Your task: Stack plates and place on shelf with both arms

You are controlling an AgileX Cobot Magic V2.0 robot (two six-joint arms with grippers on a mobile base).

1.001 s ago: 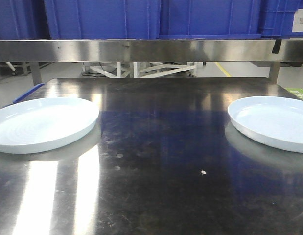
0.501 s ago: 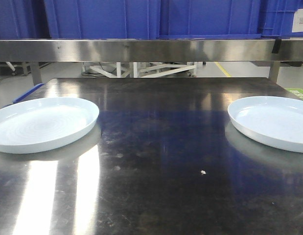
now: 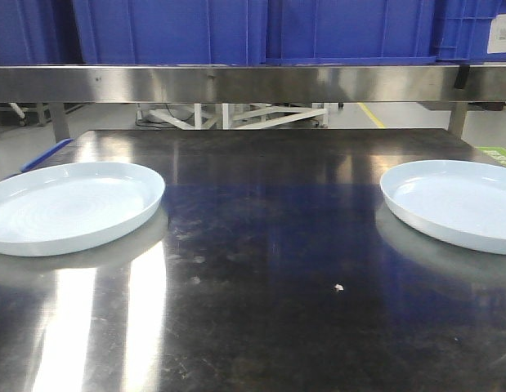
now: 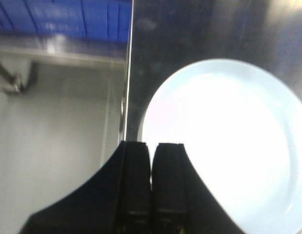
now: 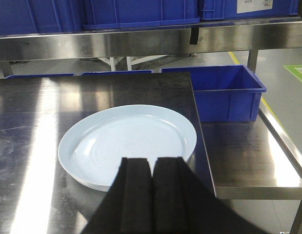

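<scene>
Two white plates lie on the dark steel tabletop in the front view: one plate [image 3: 69, 204] at the far left, the other plate [image 3: 457, 202] at the far right. Across the back runs the shelf [image 3: 253, 82], a brushed steel rail. No gripper shows in the front view. In the left wrist view my left gripper [image 4: 151, 146] is shut and empty, hovering at the near rim of the left plate [image 4: 229, 146]. In the right wrist view my right gripper [image 5: 151, 160] is shut and empty, just in front of the right plate [image 5: 129, 139].
Big blue crates [image 3: 253, 31] stand on top of the shelf. A small white crumb [image 3: 339, 287] lies mid-table. Right of the tabletop a lower steel surface [image 5: 248, 151] carries a blue bin [image 5: 224, 95]. The table's left edge [image 4: 126, 73] drops to grey floor.
</scene>
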